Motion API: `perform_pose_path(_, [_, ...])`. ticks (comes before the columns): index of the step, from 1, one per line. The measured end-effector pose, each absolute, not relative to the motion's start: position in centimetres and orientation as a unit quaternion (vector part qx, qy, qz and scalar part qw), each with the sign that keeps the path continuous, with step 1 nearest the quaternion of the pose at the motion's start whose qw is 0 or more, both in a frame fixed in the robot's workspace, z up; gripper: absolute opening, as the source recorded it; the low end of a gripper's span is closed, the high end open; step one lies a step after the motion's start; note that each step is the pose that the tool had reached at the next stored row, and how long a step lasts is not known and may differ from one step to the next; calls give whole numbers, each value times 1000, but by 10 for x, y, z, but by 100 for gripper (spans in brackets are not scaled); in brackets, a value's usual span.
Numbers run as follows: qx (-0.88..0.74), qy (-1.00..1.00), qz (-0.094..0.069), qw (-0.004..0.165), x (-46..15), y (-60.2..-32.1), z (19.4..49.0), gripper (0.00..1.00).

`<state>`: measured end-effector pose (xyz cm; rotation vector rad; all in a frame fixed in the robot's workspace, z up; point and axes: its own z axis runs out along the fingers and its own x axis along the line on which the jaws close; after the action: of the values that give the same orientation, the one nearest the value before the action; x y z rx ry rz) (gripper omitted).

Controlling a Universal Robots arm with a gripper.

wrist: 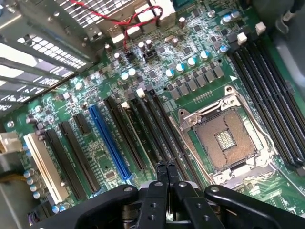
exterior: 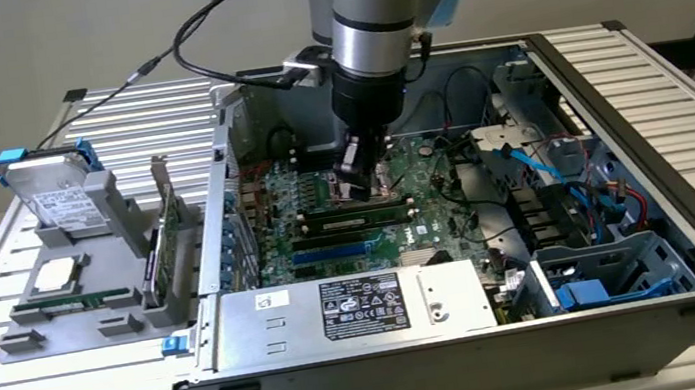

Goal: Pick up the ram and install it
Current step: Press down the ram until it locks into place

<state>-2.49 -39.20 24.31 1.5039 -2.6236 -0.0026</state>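
Motherboard under closed empty gripper, ram seated

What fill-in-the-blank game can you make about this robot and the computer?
1. The gripper is not open; it is ___.
2. It hangs inside the open computer case, just above the green ___.
3. The silver hard drive standing outside the case has clips coloured ___.

Missing words: shut; motherboard; blue.
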Motion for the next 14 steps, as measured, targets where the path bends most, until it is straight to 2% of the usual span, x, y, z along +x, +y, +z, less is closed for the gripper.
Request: perform_pose_path(14, [382, -922, -8, 58, -25, -392, 242, 10])
